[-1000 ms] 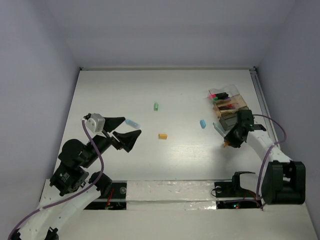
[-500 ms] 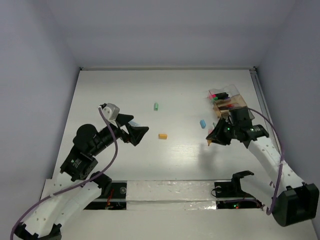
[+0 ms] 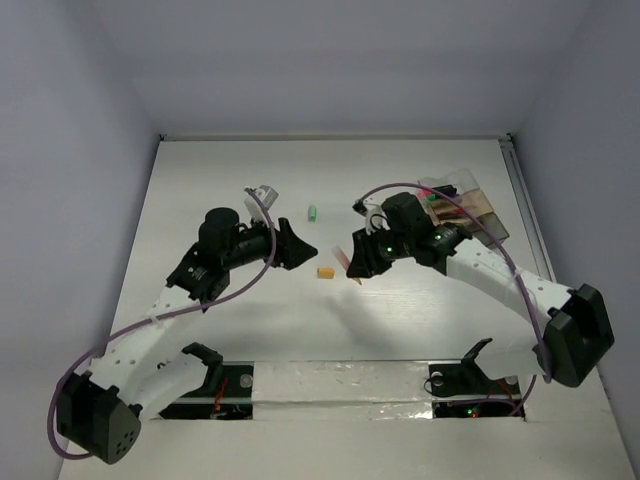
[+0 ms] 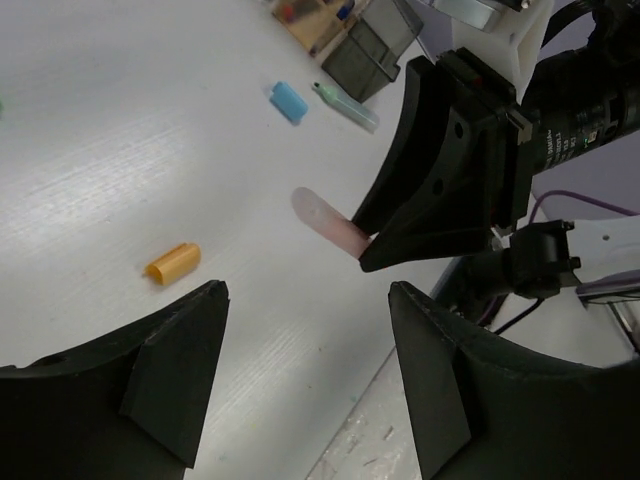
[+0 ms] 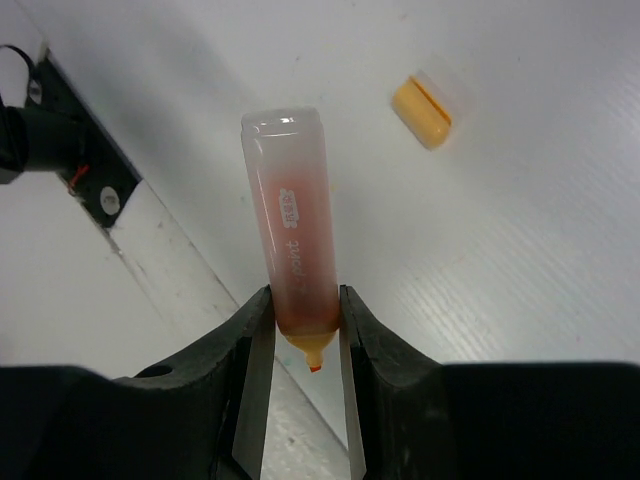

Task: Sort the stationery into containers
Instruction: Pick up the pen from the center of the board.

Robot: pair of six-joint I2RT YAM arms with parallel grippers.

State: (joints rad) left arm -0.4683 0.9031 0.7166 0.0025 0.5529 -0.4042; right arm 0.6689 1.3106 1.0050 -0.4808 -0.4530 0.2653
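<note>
Centre frame: your right gripper (image 5: 300, 303) clasps an orange-tipped highlighter (image 5: 288, 215); your left gripper (image 4: 305, 292) stands spread, empty, near an orange highlighter cap (image 4: 173, 262).

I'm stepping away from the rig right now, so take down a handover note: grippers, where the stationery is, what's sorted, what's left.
Right gripper: shut on an uncapped orange highlighter, near the table's middle.
Left gripper: open, empty, facing it.
Container: far right, some coloured items already inside.
Loose on the table: orange piece, green highlighter cap, blue highlighter cap.
Left to do: box the held highlighter and the loose items.
</note>
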